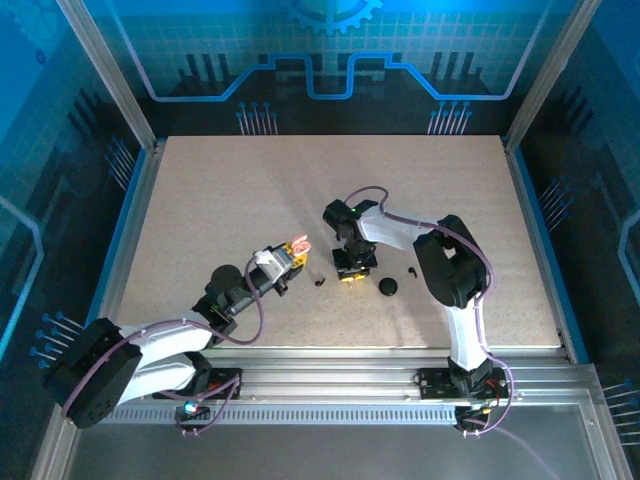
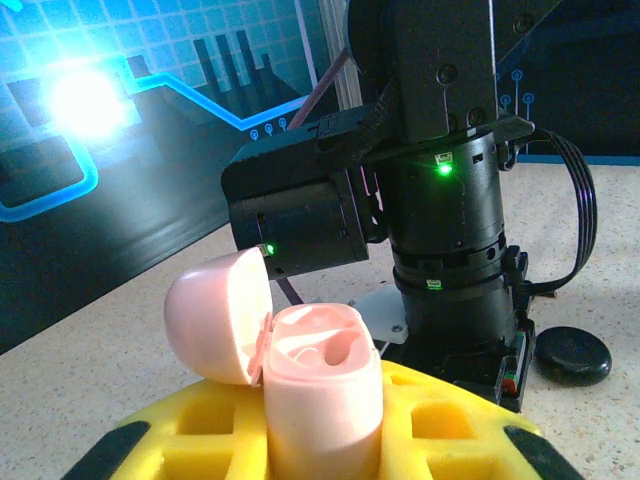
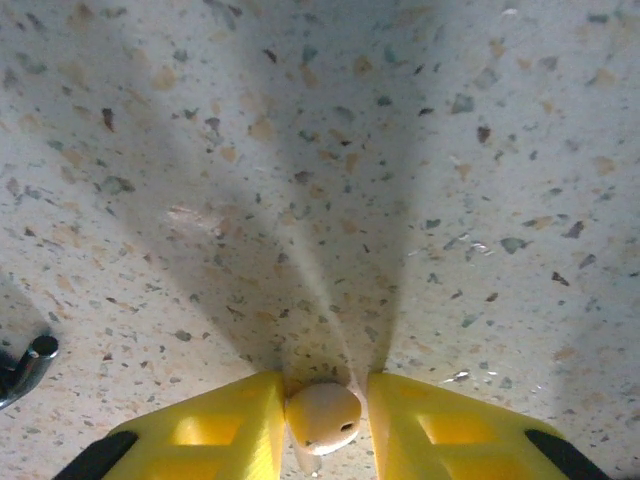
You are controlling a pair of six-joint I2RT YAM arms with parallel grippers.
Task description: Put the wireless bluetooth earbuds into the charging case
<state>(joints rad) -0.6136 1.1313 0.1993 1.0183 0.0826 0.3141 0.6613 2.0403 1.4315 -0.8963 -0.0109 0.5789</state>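
Observation:
The charging case [image 2: 322, 405] is a pink capsule standing upright, its hinged lid [image 2: 215, 315] flipped open to the left and its moulded slots bare. My left gripper [image 2: 320, 445] is shut on the case's body between yellow fingers [image 2: 195, 430]. From above the case [image 1: 299, 243] sits at the tip of the left gripper [image 1: 285, 262], left of centre. A small pinkish earbud [image 3: 323, 417] lies on the speckled table, with my right gripper [image 3: 325, 420] closing on it. That gripper [image 1: 352, 271] points straight down, just right of the case.
A round flat black puck [image 1: 387, 287] [image 2: 572, 355] lies right of the right gripper. Two tiny black pieces [image 1: 319, 282] [image 1: 411, 271] rest on the table near it. A dark shiny piece [image 3: 25, 365] shows at the left edge. The right arm's wrist [image 2: 440, 200] stands close behind the case.

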